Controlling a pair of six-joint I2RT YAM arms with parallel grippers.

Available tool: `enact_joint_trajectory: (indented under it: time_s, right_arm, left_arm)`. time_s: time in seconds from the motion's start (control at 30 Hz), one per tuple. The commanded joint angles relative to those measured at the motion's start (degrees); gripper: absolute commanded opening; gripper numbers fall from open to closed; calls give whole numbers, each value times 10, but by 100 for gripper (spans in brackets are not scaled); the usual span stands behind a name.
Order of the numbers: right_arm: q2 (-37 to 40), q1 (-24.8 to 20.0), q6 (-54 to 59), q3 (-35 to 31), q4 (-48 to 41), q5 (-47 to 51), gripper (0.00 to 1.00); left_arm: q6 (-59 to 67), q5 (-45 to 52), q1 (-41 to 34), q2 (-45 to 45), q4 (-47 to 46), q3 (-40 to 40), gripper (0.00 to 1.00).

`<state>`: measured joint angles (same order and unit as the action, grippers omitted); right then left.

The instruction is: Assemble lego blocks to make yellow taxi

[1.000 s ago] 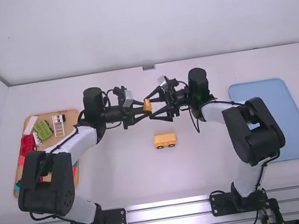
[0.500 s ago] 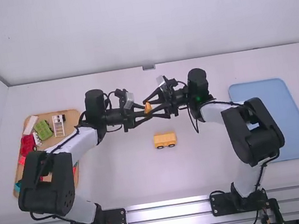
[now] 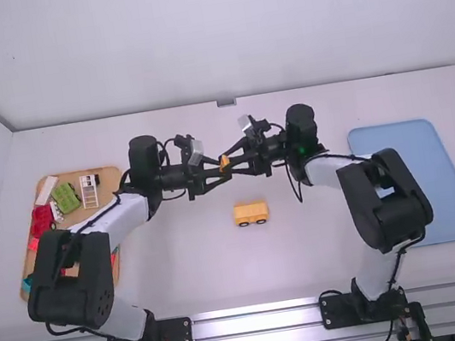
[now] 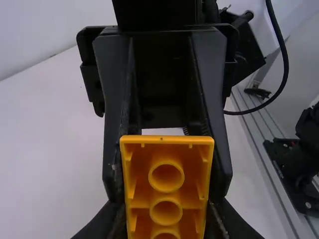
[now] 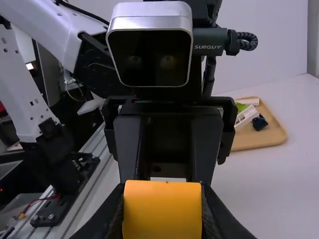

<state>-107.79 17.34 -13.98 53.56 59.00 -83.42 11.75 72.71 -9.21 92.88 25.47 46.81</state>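
Orange-yellow block [image 3: 224, 161] sits just above the middle of the high view, clear of the table [image 3: 182, 264], with a gripper at it from each side. The left gripper [image 3: 223, 172] comes in from the left side of the frame, its jaws pinching the block between two black fingers. The right gripper [image 3: 230, 164] meets it from the right side of the frame, and its jaws too are closed against the block's sides, so both have hold of it at once.

In the left wrist view the block turns its hollow underside to the camera, with round tubes set in a row inside the rim. In the right wrist view a plain, smooth face shows between the fingers.

Lower down in the high view, a little right of centre and apart from both grippers, the yellow vehicle body [image 3: 251, 213] stands on the table with dark wheels along its near side.

At the left of the frame is a wooden tray [image 3: 114, 178], partly covered by the left arm. In its upper part lie a long white piece [image 3: 46, 190], a green piece [image 3: 66, 199] and a white ladder-like piece [image 3: 90, 192], with a red piece [image 3: 41, 219] below the long white one. At the right of the frame lies a blue tray [image 3: 428, 182], its left part under the right arm.
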Motion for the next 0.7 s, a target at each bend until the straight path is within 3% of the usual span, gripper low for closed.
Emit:
enact_joint_trajectory:
  time_s: [0.0, 0.1, 0.23, 0.4, 0.43, 0.47, 0.57, 0.6, 0.67]
  right_arm:
    - [-5, 0, -11, 11, 2, -8, 16]
    - [-5, 0, -12, 11, 2, 0, 11]
    - [-5, -18, -13, 11, -3, 61, 9]
    - [-4, -55, 4, 12, -90, 179, 0]
    - [5, -72, 53, 12, -182, 232, 0]
    - [6, -73, 58, 12, -191, 237, 0]
    - [42, -89, 186, 29, -432, 387, 0]
    - [45, -89, 198, 32, -455, 402, 0]
    - [67, -87, 292, 63, -626, 508, 0]
  left_arm:
    - [14, 14, -1, -1, 7, -4, 27]
    - [14, 12, -1, -1, 10, -4, 99]
    - [14, -23, -1, -1, -5, -4, 99]
    - [22, -155, -1, -1, -82, -4, 99]
    - [22, -200, -1, -1, -108, -4, 99]
    - [22, -203, -1, -1, -110, -4, 99]
    - [23, -278, -1, -1, -131, -4, 99]
    - [23, -284, -1, -1, -132, -4, 99]
    - [63, -296, 6, -1, -147, -4, 99]
